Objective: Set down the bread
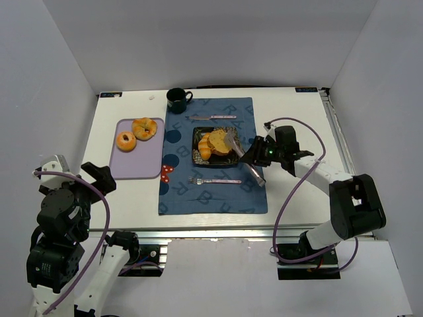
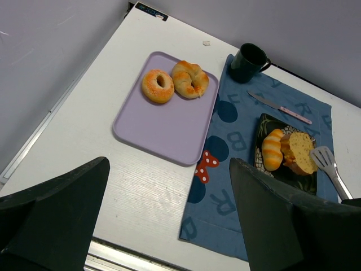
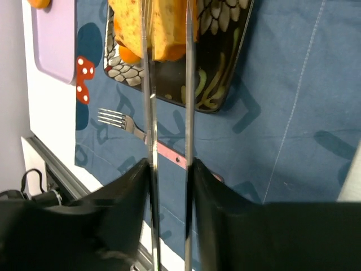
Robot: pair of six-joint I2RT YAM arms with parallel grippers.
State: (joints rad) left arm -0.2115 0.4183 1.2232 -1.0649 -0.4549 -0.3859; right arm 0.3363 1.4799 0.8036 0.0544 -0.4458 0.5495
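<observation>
Several pieces of bread (image 1: 215,143) lie on a black patterned plate (image 1: 196,162) on the blue placemat. My right gripper (image 1: 261,155) is shut on metal tongs (image 1: 241,156) that reach left over the plate. In the right wrist view the two tong arms (image 3: 149,113) run over the plate (image 3: 220,73) with a slice of bread (image 3: 163,28) between them; the tong tips are out of frame. My left gripper (image 1: 99,177) is open and empty above the table's near left edge, and it also shows in the left wrist view (image 2: 169,220).
A lilac tray (image 1: 137,165) with two bagels (image 1: 125,140) lies left of the placemat (image 1: 211,195). A dark mug (image 1: 177,100) stands at the back. A knife (image 1: 211,117) lies behind the plate, and a fork (image 1: 215,180) in front of it.
</observation>
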